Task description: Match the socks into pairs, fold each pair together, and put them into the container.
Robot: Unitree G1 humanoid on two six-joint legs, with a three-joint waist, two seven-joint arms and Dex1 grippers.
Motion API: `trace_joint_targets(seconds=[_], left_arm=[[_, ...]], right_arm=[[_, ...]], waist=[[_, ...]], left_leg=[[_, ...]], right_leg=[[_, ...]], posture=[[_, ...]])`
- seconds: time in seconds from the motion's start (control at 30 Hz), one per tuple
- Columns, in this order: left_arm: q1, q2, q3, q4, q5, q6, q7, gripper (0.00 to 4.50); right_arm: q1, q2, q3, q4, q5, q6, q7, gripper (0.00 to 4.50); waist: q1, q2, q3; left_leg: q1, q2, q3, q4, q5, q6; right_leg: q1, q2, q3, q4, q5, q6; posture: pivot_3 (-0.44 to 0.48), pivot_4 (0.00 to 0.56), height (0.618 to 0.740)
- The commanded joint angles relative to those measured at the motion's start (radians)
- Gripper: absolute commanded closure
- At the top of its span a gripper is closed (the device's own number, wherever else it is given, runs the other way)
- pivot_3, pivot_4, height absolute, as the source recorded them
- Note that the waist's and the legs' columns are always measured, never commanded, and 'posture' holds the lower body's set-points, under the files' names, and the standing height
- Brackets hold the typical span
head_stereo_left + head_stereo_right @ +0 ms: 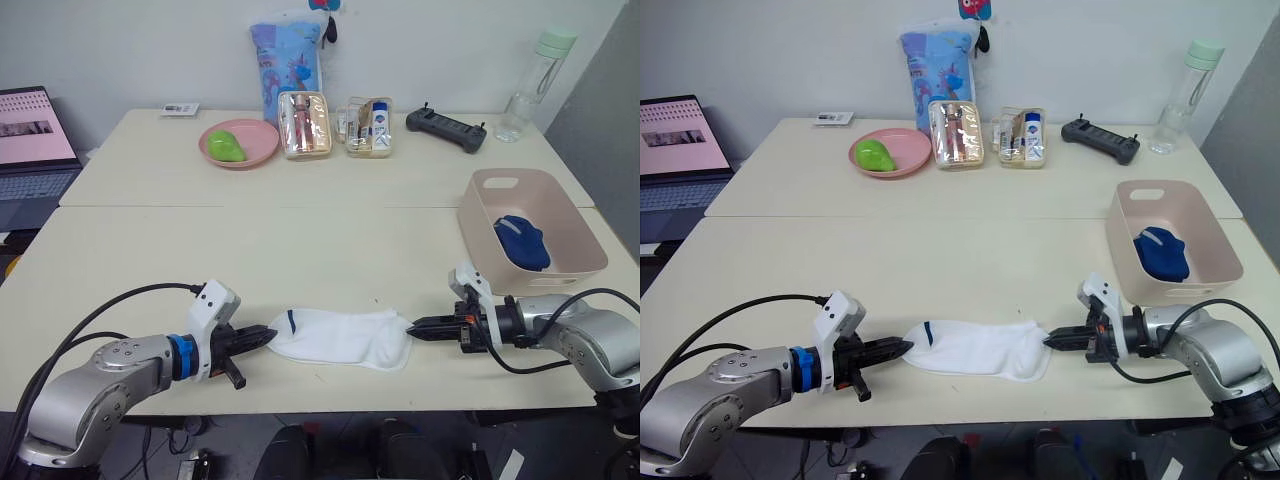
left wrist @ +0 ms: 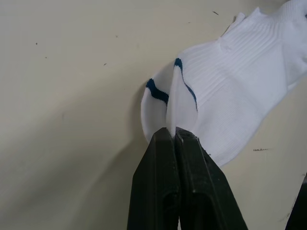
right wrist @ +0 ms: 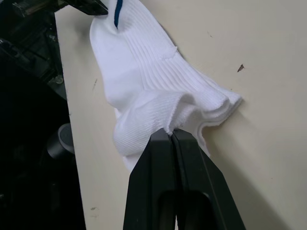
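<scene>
From the head I get two eye views side by side, looking forward and down across the table [image 1: 300, 250] toward the far wall; they overlap almost fully, the right eye only slightly offset. Both take in the whole near tabletop, from the laptop [image 1: 30, 150] on my left to the pink container [image 1: 535, 225] on my right. My left wrist camera sits very close, looking along the left gripper [image 2: 173, 136] at the toe end of the white sock pair [image 2: 230, 96]. My right wrist camera looks along the right gripper [image 3: 170, 134] from the opposite end, equally close; both wrist views share those socks.
</scene>
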Motion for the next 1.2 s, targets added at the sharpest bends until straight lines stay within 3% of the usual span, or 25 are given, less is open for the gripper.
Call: trace_joint_targets(seconds=[0.03,0.27,0.3,0.4,0.6,0.7,0.8,0.9,1.07,1.1,1.2], left_arm=[[-0.004,-0.004,-0.006,-0.015,0.003,-0.016,-0.002,4.48],[0.006,0.002,-0.034,-0.025,0.028,-0.06,-0.028,4.48],[0.008,0.001,-0.034,-0.026,0.035,-0.072,-0.03,4.5],[0.016,0.011,-0.009,-0.021,0.036,-0.082,-0.038,3.89],[0.034,0.078,0.095,-0.007,0.029,-0.163,-0.133,2.07],[0.001,0.103,0.095,0.008,0.066,-0.262,-0.196,2.07],[-0.058,0.108,-0.013,0.059,0.17,-0.388,-0.248,2.07],[-0.114,0.078,-0.133,0.125,0.27,-0.515,-0.294,3.0],[-0.171,0.034,-0.273,0.239,0.385,-0.621,-0.328,4.5],[-0.176,0.033,-0.294,0.266,0.413,-0.639,-0.332,4.5],[-0.179,0.039,-0.314,0.318,0.458,-0.655,-0.335,4.5]], right_arm=[[-0.014,0.003,-0.003,-0.003,-0.013,-0.024,0.01,4.5],[-0.006,-0.008,0.001,0.001,-0.038,-0.044,0.031,4.5],[-0.004,-0.01,-0.003,0.0,-0.039,-0.047,0.035,4.3],[0.006,-0.031,-0.027,0.006,-0.047,-0.066,0.042,3.51],[-0.015,-0.085,-0.108,-0.016,-0.029,-0.09,0.052,1.48],[-0.048,-0.045,-0.086,-0.085,-0.029,-0.106,0.034,1.48],[-0.073,0.055,0.008,-0.112,-0.117,-0.212,-0.015,1.48],[-0.078,0.12,0.121,-0.056,-0.268,-0.379,-0.032,2.43],[-0.058,0.131,0.247,0.045,-0.418,-0.527,0.0,4.22],[-0.048,0.116,0.262,0.061,-0.44,-0.548,0.014,4.49],[-0.015,0.073,0.256,0.092,-0.462,-0.585,0.048,4.49]], waist=[[0.0,0.0,0.0],[0.0,0.0,0.0],[0.0,0.0,0.0],[0.0,0.0,0.0],[0.0,0.0,0.0],[0.0,0.0,0.0],[0.0,0.0,0.0],[0.0,0.0,0.0],[0.001,0.0,0.0],[0.001,0.0,0.0],[0.001,0.0,0.0]], left_leg=[[0.0,0.0,0.0,0.0,0.0,0.0],[0.0,0.0,0.0,0.0,0.0,0.0],[0.0,0.0,0.0,0.0,0.0,0.0],[0.0,0.0,0.0,0.0,0.0,0.0],[0.0,0.0,0.0,0.0,0.0,0.0],[0.0,0.0,0.0,0.0,0.0,0.0],[0.0,0.0,0.0,0.0,0.0,0.0],[0.001,0.0,0.001,-0.001,0.0,0.0],[0.0,-0.001,0.001,0.0,0.0,0.0],[0.0,-0.001,0.001,0.0,0.0,0.0],[0.0,-0.001,0.001,0.0,0.0,0.0]], right_leg=[[0.0,0.0,0.0,0.0,0.0,0.0],[0.0,0.0,0.0,0.0,0.0,0.0],[0.0,0.0,0.0,0.0,0.0,0.0],[0.0,0.0,0.0,0.0,0.0,0.0],[0.0,0.0,0.0,0.0,0.0,0.0],[0.0,0.0,0.0,0.0,0.0,0.0],[0.0,0.0,-0.001,0.0,0.0,0.0],[0.0,0.0,0.0,-0.001,0.0,0.0],[0.0,-0.001,0.001,-0.001,0.0,0.0],[0.0,-0.001,0.0,-0.001,0.0,0.0],[0.0,0.0,0.0,-0.001,0.0,0.0]], posture=[[0.0,0.15,0.74],[0.0,0.15,0.74],[0.0,0.15,0.74],[0.0,0.15,0.74],[0.0,0.15,0.74],[0.0,0.15,0.74],[0.0,0.15,0.74],[0.0,0.15,0.74],[0.0,0.15,0.74],[0.0,0.15,0.74],[0.0,0.15,0.74]])
